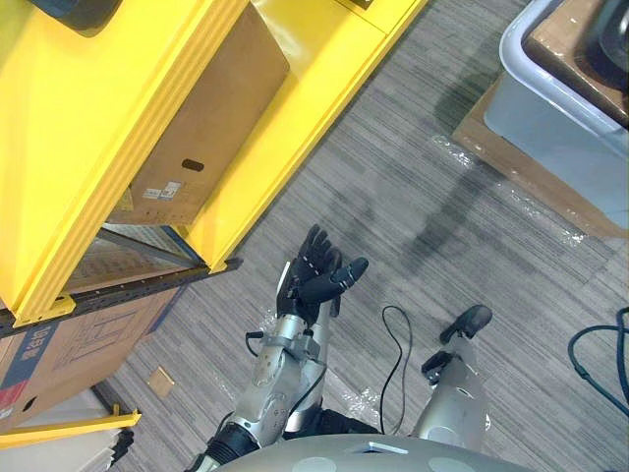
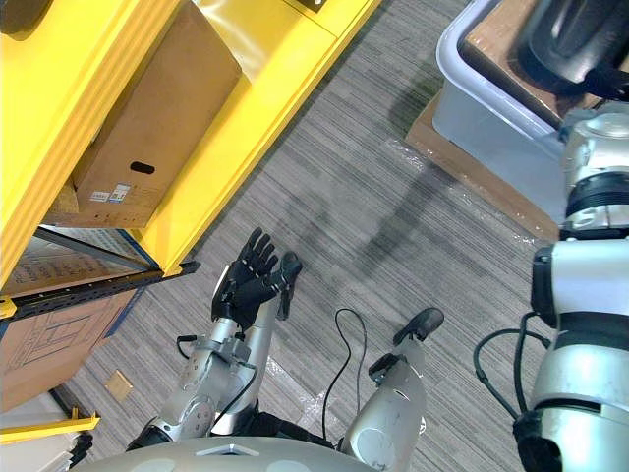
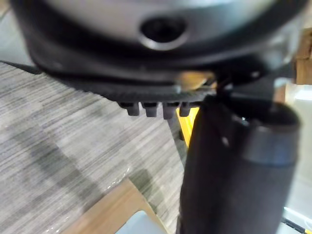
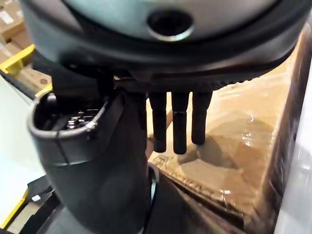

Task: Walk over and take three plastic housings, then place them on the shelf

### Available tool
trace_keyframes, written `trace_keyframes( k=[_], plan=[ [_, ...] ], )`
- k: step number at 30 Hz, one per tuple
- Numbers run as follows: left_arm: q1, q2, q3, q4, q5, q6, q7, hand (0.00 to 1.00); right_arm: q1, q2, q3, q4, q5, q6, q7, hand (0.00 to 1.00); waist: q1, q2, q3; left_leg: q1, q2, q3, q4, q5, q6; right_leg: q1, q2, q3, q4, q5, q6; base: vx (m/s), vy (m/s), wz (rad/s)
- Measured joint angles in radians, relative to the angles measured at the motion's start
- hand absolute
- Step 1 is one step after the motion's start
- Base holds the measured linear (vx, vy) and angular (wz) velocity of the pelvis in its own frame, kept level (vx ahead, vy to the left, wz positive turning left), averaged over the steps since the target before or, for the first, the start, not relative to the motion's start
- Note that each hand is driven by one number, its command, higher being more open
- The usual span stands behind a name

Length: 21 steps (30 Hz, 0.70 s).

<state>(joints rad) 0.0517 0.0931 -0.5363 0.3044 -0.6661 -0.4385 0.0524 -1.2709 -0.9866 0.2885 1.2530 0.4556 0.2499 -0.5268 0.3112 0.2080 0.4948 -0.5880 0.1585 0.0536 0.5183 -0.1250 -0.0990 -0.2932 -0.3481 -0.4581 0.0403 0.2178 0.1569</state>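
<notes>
Carpet floor (image 1: 393,147): bin (image 1: 555,123) at 1 o'clock. The right hand is already reaching into it; left hand (image 1: 313,277) and right hand (image 4: 174,122) fingers are released, empty.

The right hand (image 4: 161,53) holds nothing: its fingers (image 4: 179,124) hang straight in a row, side by side, and the thick thumb (image 4: 102,175) stands out beside them, toward nine o'clock from the fingertips. Past the fingertips, from four to five o'clock, lies a brown cardboard box (image 4: 234,161) wrapped in clear plastic film (image 4: 253,117), which is wrinkled and shines. Whether the fingertips touch it, I cannot tell. At three o'clock a dark edge (image 4: 285,112) and then a pale wall (image 4: 301,195) run beside the box. Toward ten o'clock there is a yellow beam (image 4: 17,58), with small cardboard boxes (image 4: 9,22) just behind it.
</notes>
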Motion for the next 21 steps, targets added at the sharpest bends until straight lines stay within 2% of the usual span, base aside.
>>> trace_keyframes(
  k=[5, 13, 18, 21],
  plan=[
    [0.038, 0.001, 0.006, -0.012, -0.031, -0.019, -0.032, 1.0, 0.005, -0.004, -0.006, 0.042, 0.024, 0.036, 0.042, 0.0, -0.012, 0.007, -0.005, 0.003, 0.001, -0.002, -0.003, 0.0, 0.0, -0.001, 0.0, -0.006, 0.008, -0.004, -0.005, 0.0, 0.0, 0.0],
    [0.108, 0.007, 0.044, -0.097, -0.03, -0.021, -0.007, 1.0, 0.014, 0.009, -0.033, 0.09, 0.039, 0.062, 0.091, 0.0, -0.019, 0.014, -0.01, 0.085, 0.004, 0.017, -0.041, 0.008, -0.005, 0.046, -0.003, -0.006, 0.021, -0.022, -0.022, -0.03, -0.003, -0.04],
    [0.115, 0.024, 0.088, -0.14, -0.031, -0.022, 0.009, 1.0, 0.026, 0.014, -0.042, 0.107, 0.017, 0.02, 0.087, 0.0, -0.038, 0.013, -0.009, 0.124, 0.004, 0.019, -0.071, 0.023, -0.01, 0.066, -0.005, -0.007, 0.035, -0.03, -0.027, 0.0, 0.0, 0.0],
    [0.114, 0.032, 0.125, -0.179, -0.054, -0.022, -0.024, 1.0, 0.028, 0.014, -0.039, 0.107, -0.073, -0.019, 0.073, 0.0, -0.049, 0.009, -0.007, 0.16, 0.007, 0.026, -0.09, 0.029, -0.012, 0.081, -0.005, -0.006, 0.048, -0.032, -0.029, -0.02, -0.001, -0.06]
  ],
)
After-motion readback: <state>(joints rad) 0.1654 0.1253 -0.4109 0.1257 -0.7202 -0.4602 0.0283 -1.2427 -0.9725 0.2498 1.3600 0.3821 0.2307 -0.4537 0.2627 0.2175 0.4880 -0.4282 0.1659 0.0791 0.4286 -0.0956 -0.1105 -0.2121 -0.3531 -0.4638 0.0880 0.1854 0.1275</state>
